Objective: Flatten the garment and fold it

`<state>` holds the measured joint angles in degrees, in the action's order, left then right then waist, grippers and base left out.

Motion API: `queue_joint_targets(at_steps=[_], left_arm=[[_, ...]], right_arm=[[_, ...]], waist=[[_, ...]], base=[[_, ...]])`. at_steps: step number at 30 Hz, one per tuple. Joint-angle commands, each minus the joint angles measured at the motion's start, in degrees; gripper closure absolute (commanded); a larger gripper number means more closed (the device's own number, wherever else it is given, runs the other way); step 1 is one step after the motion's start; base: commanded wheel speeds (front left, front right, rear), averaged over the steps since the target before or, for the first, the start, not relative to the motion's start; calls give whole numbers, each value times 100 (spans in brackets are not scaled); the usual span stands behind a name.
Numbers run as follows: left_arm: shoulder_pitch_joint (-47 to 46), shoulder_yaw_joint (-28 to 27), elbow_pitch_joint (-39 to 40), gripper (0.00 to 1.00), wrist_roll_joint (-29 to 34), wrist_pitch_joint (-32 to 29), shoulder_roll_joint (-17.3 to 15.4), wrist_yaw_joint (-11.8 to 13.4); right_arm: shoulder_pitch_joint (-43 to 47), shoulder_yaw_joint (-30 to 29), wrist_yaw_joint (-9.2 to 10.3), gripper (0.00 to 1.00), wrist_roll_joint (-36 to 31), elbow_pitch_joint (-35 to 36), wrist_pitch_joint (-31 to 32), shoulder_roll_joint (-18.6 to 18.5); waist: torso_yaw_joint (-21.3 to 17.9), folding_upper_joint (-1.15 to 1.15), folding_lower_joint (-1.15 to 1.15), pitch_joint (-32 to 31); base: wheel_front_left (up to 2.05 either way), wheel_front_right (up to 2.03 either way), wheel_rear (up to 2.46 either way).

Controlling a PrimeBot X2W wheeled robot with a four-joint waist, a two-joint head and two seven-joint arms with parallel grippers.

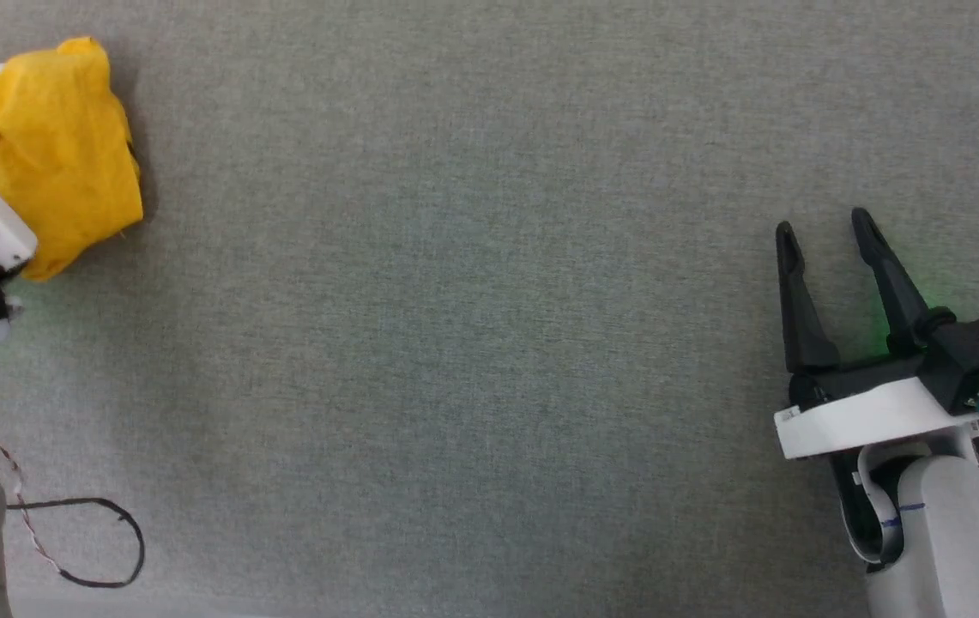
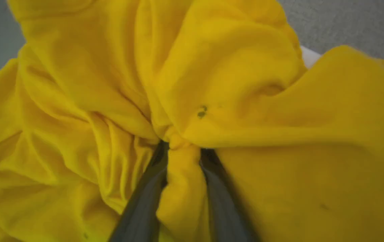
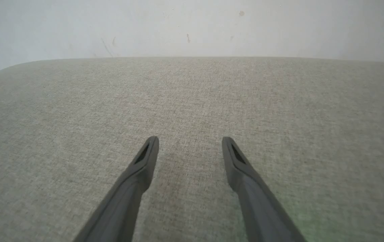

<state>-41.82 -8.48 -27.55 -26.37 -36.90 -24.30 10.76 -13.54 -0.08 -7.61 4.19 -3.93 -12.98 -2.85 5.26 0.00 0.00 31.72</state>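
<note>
- Currently, a black cable loop is seen nearest, at the lower left of the grey cloth surface.
- Further up on the other side, the right gripper is seen over bare surface, jaws spread wide, nothing between them.
- The left gripper is clamped on a bunched fold of the garment, with its fingertips buried in cloth.
- Farthest, the garment is heaped, crumpled, at the far left of the surface, well apart from the right gripper.

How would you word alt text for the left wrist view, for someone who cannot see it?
A crumpled bright yellow garment spreads across the picture, a fold of it bunched between the two dark fingers of the left pincer. Grey fabric surface shows at the upper corners.
</note>
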Motion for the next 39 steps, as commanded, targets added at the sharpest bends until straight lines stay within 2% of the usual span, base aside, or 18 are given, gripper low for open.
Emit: queue_joint_targets(at_steps=[1,4,9,13,18,25,32,35,39], left_arm=[[350,174,-79,100,83,-26,237,-19],[397,243,223,100,419,681,50,1],[154,481,400,100,982,2293,-171,-132],[-182,785,478,100,1277,3414,-130,-324],[-667,1214,514,100,1475,4248,111,-552],[-1257,1944,353,100,1495,4705,933,-897],[-1217,2579,-32,100,1270,4827,1827,-1242],[-992,2878,-304,100,1059,4764,2039,-1360],[-623,3464,-823,100,760,4333,2130,-1499]], right_arm=[[31,-30,12,0,33,-94,-25,-3],[118,-40,12,0,54,-183,-46,-3],[319,-116,12,0,152,-312,-80,-3],[526,-209,12,0,252,-424,-102,-3],[766,-315,12,0,347,-523,-124,-3],[1005,-367,12,0,422,-544,-123,-3],[1091,-324,12,0,429,-502,-63,-3],[1119,-330,12,0,432,-477,-32,-3],[1144,-326,12,0,446,-464,-5,-3]], waist=[[99,0,0,-292],[208,0,0,-677],[326,0,0,-1355],[336,0,0,-1878],[172,0,0,-2411],[-284,0,0,-2847],[-965,0,0,-2975],[-1262,0,0,-2968],[-1576,0,0,-2942]], base=[[0,0,0],[0,0,0],[0,0,0],[0,0,0],[0,0,0],[0,0,0],[0,0,0],[0,0,0],[0,0,0]])
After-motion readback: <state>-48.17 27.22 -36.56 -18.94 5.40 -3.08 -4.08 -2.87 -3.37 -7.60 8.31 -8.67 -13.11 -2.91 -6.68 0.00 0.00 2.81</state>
